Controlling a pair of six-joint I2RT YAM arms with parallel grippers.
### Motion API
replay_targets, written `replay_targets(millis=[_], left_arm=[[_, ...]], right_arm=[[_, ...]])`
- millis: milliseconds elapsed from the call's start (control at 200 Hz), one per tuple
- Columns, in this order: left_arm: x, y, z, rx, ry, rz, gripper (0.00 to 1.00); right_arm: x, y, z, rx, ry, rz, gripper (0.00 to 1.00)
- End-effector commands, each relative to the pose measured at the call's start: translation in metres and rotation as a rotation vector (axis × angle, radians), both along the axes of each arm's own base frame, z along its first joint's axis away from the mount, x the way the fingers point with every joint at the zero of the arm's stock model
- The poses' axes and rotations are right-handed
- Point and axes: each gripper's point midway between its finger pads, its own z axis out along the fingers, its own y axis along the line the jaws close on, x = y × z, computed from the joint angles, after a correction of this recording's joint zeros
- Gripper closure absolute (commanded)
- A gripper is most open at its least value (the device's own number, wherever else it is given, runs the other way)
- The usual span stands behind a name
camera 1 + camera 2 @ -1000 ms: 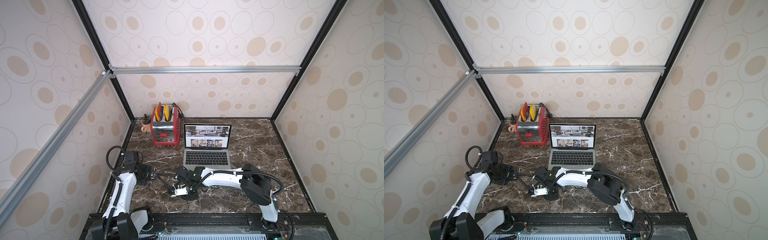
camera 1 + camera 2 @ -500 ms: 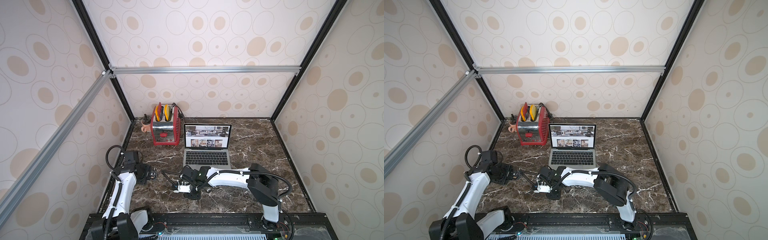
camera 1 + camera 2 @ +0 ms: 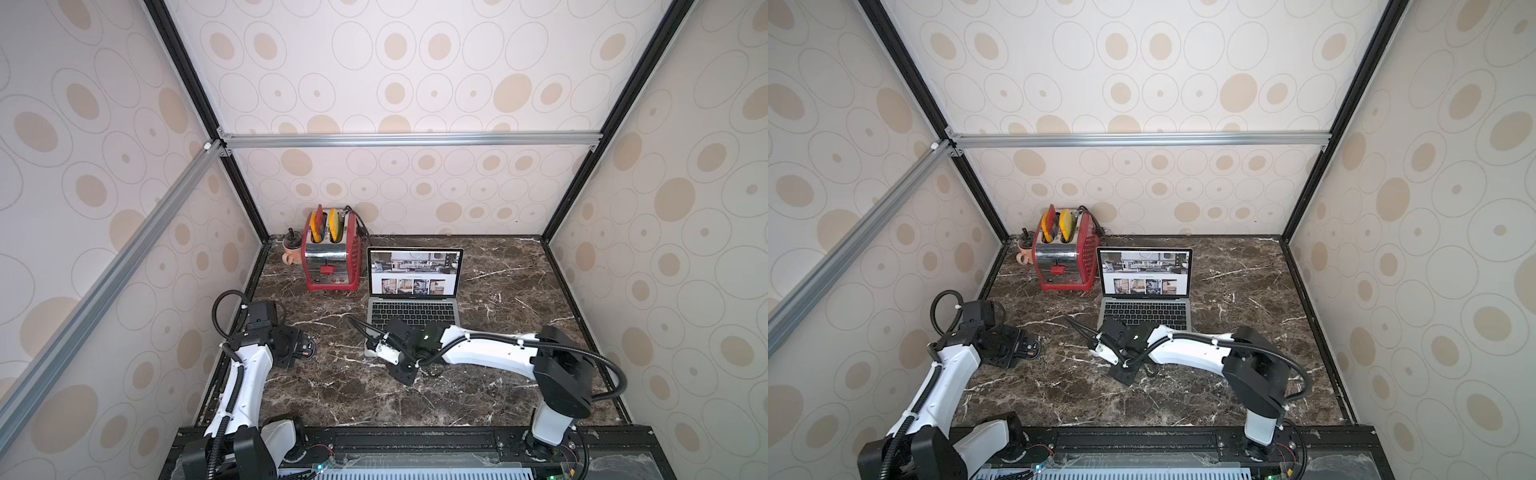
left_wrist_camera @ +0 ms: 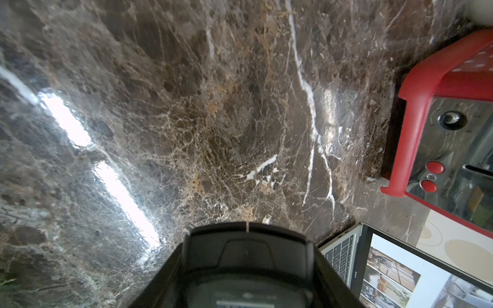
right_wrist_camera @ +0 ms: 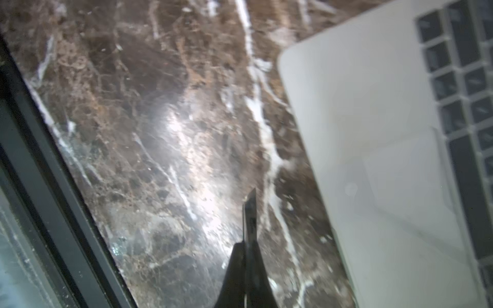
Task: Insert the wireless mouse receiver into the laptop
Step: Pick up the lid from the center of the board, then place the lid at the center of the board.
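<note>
Receiver [image 5: 250,210]: seemingly the sliver protruding from the tip; tiny, light, rigid, slippery; cap is offering the hold.
Right end effector [image 5: 244,248]: pinching shut, hovering just beside laptop [image 3: 413,316] front corner.

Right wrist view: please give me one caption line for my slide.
Shut right claw seen against the brown marble table, beside a rounded corner of the silver laptop.

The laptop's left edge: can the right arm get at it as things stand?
Probably yes. The right tool is beside the laptop's front left corner. Bare marble lies along that edge; the red toaster stands further back, the left tool well aside.
</note>
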Motion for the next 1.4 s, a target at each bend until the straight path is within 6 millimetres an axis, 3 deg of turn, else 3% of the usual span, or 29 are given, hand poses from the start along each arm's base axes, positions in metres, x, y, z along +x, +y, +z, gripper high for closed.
replay_targets(millis=[0, 110, 230, 340, 461, 606, 821, 961, 1036, 1092, 1212, 1297, 1392], left_arm=[[0.012, 0.001, 0.018, 0.002, -0.059, -0.012, 1.0], [0.017, -0.005, 0.022, 0.0, -0.079, -0.049, 1.0], [0.023, -0.026, 0.026, -0.001, -0.097, -0.134, 1.0], [0.025, -0.048, 0.025, -0.024, -0.108, -0.193, 1.0], [0.025, -0.062, 0.024, -0.044, -0.109, -0.231, 1.0], [0.032, -0.069, 0.029, -0.062, -0.146, -0.251, 1.0], [0.035, -0.074, 0.027, -0.085, -0.142, -0.262, 1.0], [0.037, -0.074, 0.028, -0.084, -0.146, -0.263, 1.0], [0.038, -0.074, 0.028, -0.085, -0.145, -0.264, 1.0], [0.039, -0.075, 0.027, -0.088, -0.139, -0.266, 1.0], [0.042, -0.076, 0.027, -0.097, -0.135, -0.271, 1.0], [0.043, -0.076, 0.028, -0.096, -0.135, -0.271, 1.0], [0.045, -0.077, 0.028, -0.099, -0.133, -0.274, 1.0]], right_arm=[[0.041, -0.053, 0.016, -0.054, -0.158, -0.319, 1.0], [0.074, -0.137, 0.019, -0.149, -0.221, -0.672, 1.0], [0.085, -0.224, 0.005, -0.316, -0.246, -0.931, 1.0], [0.089, -0.272, -0.001, -0.449, -0.268, -1.058, 1.0], [0.093, -0.3, -0.01, -0.528, -0.262, -1.149, 1.0], [0.098, -0.309, -0.026, -0.605, -0.237, -1.171, 1.0], [0.1, -0.298, -0.05, -0.629, -0.162, -1.159, 1.0], [0.1, -0.292, -0.053, -0.6, -0.136, -1.152, 0.97], [0.1, -0.289, -0.052, -0.583, -0.125, -1.145, 0.92], [0.099, -0.288, -0.052, -0.572, -0.116, -1.142, 0.78], [0.096, -0.284, -0.05, -0.548, -0.107, -1.129, 0.6], [0.096, -0.279, -0.041, -0.516, -0.102, -1.112, 0.55], [0.096, -0.261, -0.017, -0.443, -0.116, -1.052, 0.52]])
